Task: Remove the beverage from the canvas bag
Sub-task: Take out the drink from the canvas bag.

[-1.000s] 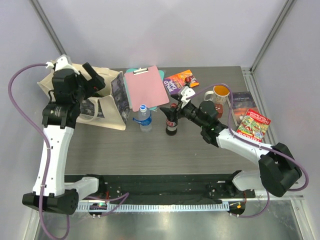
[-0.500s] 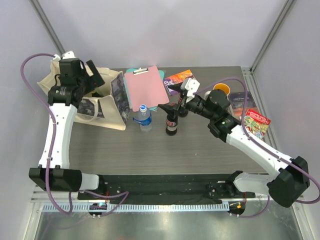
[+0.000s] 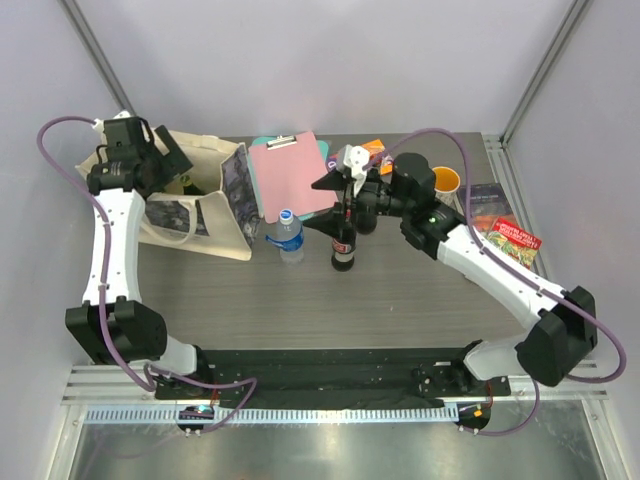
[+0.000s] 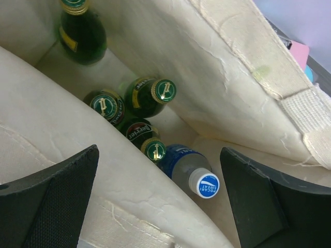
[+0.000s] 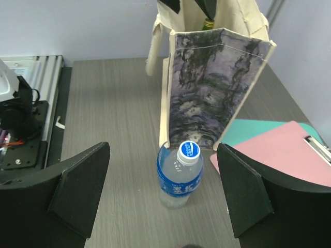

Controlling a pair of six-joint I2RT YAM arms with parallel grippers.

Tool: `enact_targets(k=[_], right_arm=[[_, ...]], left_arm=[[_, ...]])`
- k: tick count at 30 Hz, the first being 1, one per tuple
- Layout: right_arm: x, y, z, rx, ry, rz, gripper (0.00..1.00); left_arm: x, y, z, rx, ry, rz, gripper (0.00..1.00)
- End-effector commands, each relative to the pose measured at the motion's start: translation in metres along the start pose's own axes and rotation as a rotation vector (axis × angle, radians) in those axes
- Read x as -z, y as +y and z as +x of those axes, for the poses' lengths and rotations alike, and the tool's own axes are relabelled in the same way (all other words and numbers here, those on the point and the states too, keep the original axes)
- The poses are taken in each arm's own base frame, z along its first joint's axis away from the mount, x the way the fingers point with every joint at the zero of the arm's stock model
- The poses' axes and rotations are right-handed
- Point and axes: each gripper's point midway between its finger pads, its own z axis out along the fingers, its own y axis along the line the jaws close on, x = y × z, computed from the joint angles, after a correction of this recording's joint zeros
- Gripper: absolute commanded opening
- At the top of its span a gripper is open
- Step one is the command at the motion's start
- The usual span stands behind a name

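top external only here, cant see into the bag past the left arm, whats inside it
observer: the left wrist view shows four green glass bottles and one blue bottle with a white cap in the canvas bag.
operator: left tool gripping any
observer: no, the left tool is open above them, gripping nothing.
operator: blue one buried
observer: no, its cap is uncovered, beside the green ones.

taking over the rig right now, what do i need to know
The left hand is open and empty, over the mouth of the canvas bag.
The right hand is open and empty, near the dark bottle.
Done: dark bottle and water bottle stand on the table beside the bag.
Left: green bottles and a blue-labelled bottle are inside the bag, none gripped yet.
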Motion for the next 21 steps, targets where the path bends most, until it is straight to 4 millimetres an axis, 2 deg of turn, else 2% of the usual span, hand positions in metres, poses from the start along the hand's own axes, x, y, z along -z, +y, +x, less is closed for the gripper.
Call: enact_targets(k=[1,2,3,4,6,8,9,10,11,12,13,14,15,16,17,18,20,21], right_arm=[[-0.015,0.009,-0.031,-0.031,-0.049,-0.12,0.89],[-0.02,0.012,-0.033,-0.035,-0.051,-0.132,0.89],[-0.03,0.008,-0.027,-0.05,-0.039,-0.134,0.88],[-0.035,0.006,-0.037,-0.035,-0.055,-0.132,0.88],[-0.051,0.01,-0.039,-0.068,-0.049,-0.143,0.88],[-0.077,-0.009,-0.042,-0.219,-0.05,-0.089,0.88],[-0.086,-0.014,-0.042,-0.323,-0.038,-0.076,0.87],[-0.105,-0.023,-0.044,-0.472,-0.035,-0.067,0.85],[-0.113,-0.028,-0.046,-0.522,-0.035,-0.046,0.85],[-0.123,-0.024,-0.043,-0.569,-0.023,-0.047,0.85],[-0.129,-0.025,-0.055,-0.592,-0.043,-0.041,0.85],[-0.141,-0.033,-0.043,-0.627,-0.032,0.005,0.85],[-0.148,-0.03,-0.04,-0.659,-0.023,0.018,0.84],[-0.152,-0.036,-0.052,-0.713,-0.05,0.045,0.84],[-0.162,-0.046,-0.032,-0.768,-0.018,0.121,0.84],[-0.164,-0.05,-0.024,-0.808,0.007,0.172,0.84],[-0.172,-0.05,-0.023,-0.858,-0.003,0.221,0.85],[-0.176,-0.052,-0.019,-0.865,-0.003,0.25,0.99]], left_arm=[[0.016,-0.009,-0.004,-0.01,-0.043,0.073,1.0],[0.017,-0.007,-0.002,-0.012,-0.045,0.069,1.0],[0.019,-0.006,-0.001,-0.014,-0.048,0.073,1.0],[0.021,-0.006,0.001,-0.017,-0.054,0.077,1.0],[0.023,-0.005,0.002,-0.016,-0.061,0.082,1.0],[0.025,-0.006,0.0,-0.008,-0.087,0.093,1.0],[0.026,-0.007,-0.002,-0.007,-0.1,0.103,1.0],[0.027,-0.012,-0.008,-0.002,-0.133,0.129,1.0],[0.029,-0.012,-0.008,0.004,-0.148,0.135,1.0],[0.03,-0.013,-0.009,0.006,-0.157,0.145,1.0],[0.031,-0.016,-0.013,0.004,-0.176,0.16,1.0],[0.033,-0.018,-0.015,0.005,-0.184,0.168,1.0],[0.036,-0.018,-0.015,0.006,-0.194,0.172,1.0],[0.037,-0.019,-0.018,0.008,-0.206,0.178,1.0],[0.04,-0.02,-0.02,0.008,-0.218,0.184,1.0],[0.045,-0.02,-0.022,0.012,-0.235,0.193,1.0],[0.055,-0.024,-0.031,0.019,-0.284,0.216,1.0],[0.06,-0.024,-0.036,0.028,-0.313,0.223,1.0]])
